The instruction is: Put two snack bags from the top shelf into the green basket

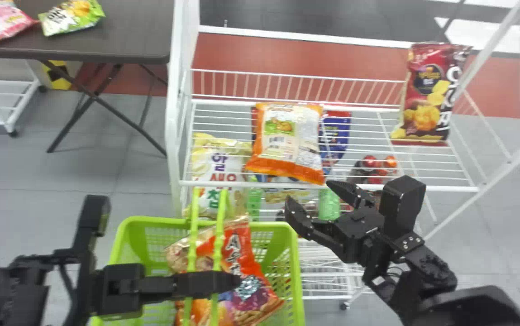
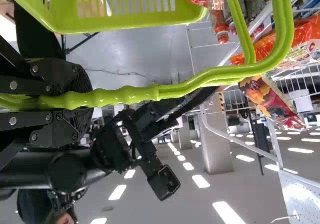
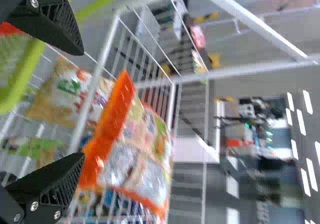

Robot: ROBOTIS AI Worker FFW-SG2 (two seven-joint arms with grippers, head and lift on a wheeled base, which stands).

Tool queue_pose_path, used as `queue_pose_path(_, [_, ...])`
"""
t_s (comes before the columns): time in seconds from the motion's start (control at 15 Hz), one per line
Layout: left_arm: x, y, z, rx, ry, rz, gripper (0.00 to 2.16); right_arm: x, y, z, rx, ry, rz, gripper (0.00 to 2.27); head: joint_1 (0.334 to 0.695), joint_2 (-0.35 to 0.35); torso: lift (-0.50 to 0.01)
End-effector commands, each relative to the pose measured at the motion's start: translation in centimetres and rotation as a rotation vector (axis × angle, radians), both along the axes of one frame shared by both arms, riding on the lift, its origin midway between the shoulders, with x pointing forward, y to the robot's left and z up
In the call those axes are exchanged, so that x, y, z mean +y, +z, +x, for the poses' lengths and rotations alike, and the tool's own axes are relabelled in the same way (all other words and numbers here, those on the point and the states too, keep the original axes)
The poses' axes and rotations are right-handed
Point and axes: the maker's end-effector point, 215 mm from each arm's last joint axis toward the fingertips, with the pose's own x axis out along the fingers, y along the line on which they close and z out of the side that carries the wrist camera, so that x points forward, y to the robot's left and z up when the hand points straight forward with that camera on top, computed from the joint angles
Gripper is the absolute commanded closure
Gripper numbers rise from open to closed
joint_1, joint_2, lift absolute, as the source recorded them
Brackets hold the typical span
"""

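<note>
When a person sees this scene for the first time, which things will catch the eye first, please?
Probably the bright green basket, low in the head view, with a red snack bag inside and the left gripper closed on its handles. Next, the orange snack bag on the white wire shelf, with the right gripper open just before it.

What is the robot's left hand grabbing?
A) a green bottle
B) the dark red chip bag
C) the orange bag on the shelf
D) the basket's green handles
D: the left gripper has its jaws clamped around the green handles, which rise from the basket.
</note>
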Motion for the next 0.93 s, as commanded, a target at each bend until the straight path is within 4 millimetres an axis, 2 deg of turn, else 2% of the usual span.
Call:
queue_pose_path(0.0, [0.0,-0.1,-0.2,0.006,-0.002,-0.001,2.15,-2.9,2.0,-0.1,-0.151,-0.069,0.033,0.08,0.695,-0.201,-0.001])
queue_pose_path(0.13, [0.0,-0.1,-0.2,0.007,0.0,-0.001,2.15,-4.2,2.8,-1.2,-0.252,-0.108,0.041,0.08,0.695,-0.233,-0.001])
queue_pose_path(0.33, [0.0,-0.1,-0.2,0.008,0.002,-0.002,2.15,-5.4,0.9,-2.6,-0.249,-0.143,0.041,0.08,0.695,-0.276,-0.001])
queue_pose_path(0.6, [0.2,-0.3,-0.3,0.013,0.009,-0.002,2.15,-5.5,0.5,-3.1,-0.239,-0.154,0.045,0.08,0.695,-0.307,-0.001])
queue_pose_path(0.87, [0.2,-0.2,-0.3,0.01,0.009,-0.003,2.15,-5.1,0.4,-3.2,-0.232,-0.175,0.071,0.08,0.695,-0.306,-0.001])
